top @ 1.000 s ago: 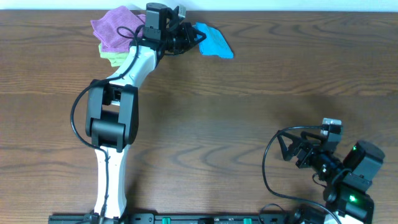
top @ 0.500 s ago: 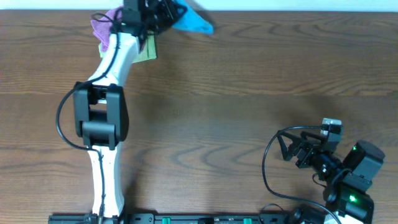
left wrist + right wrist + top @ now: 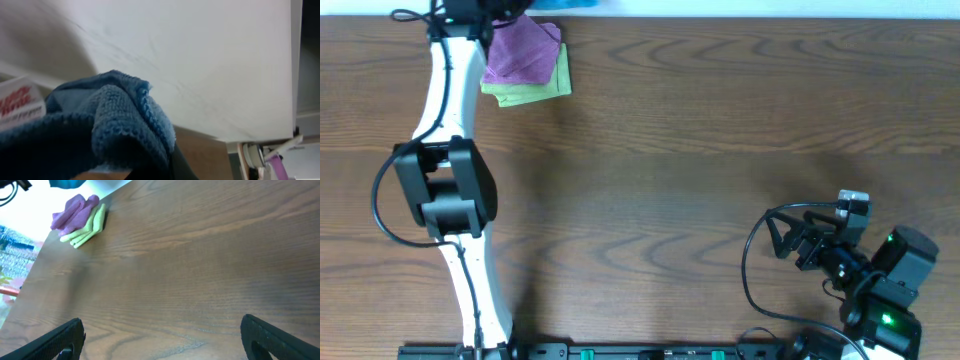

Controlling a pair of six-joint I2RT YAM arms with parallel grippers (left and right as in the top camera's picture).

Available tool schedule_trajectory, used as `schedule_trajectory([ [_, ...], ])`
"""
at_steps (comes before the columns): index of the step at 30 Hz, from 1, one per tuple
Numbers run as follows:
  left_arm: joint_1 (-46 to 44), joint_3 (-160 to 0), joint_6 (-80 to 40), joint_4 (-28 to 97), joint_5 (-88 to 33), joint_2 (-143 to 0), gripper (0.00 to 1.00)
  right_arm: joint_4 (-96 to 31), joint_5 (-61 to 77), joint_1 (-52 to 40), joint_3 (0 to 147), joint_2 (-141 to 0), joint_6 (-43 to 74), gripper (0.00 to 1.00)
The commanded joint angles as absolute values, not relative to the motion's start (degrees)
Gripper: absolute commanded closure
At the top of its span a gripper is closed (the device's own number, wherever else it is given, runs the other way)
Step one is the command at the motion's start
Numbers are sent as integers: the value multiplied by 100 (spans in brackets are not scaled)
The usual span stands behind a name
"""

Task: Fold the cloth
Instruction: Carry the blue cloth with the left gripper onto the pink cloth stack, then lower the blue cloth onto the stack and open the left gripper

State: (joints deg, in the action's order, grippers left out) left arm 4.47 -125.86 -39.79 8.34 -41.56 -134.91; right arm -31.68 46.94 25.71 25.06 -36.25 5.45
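1. overhead: we see the left arm [image 3: 450, 120] stretched almost straight from its base at the near edge to the far left corner of the table [image 3: 720, 150]. the elbow sits about midway and the wrist reaches the far edge.
2. the left gripper [image 3: 495, 8] is cut by the top of the frame. we log it as pinching the cloth [image 3: 115, 120], though in the left wrist view the bunched fabric hides most of the fingers.
3. the cloth is off the table, bunched in the air past the far edge. the right wrist view shows a bit of it above the far left corner.
4. the purple cloth [image 3: 525, 48] lies on the light green cloth [image 3: 542, 88], stacked on the table just beside the left forearm.
5. the right arm [image 3: 880, 285] is folded low at the near right corner. the right gripper [image 3: 162, 340] has its fingers spread wide over bare wood.
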Motion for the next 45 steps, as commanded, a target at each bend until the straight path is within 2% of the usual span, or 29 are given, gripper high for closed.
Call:
schedule_trajectory([
  [1,548,-12892,-3570,1068,-4150,-13522,94,-3157,4803,2622,2499,-3599,572,1],
  [25,941,-12949,-1914,3291,-3677,-13522,94,-3157,4803,2622,2499,-3601,572,1],
  [33,941,-12949,-1378,4281,-2711,-13522,95,-3157,4803,2622,2499,-3599,572,1],
  [42,943,-12949,-1175,4611,-2095,-13522,94,-3157,4803,2622,2499,-3601,572,1],
  [43,943,-12949,-1173,4646,-2014,-13522,94,-3157,4803,2622,2499,-3599,572,1],
  [45,943,-12949,-1173,4720,-1909,-13522,80,-3157,4803,2622,2499,-3601,572,1],
])
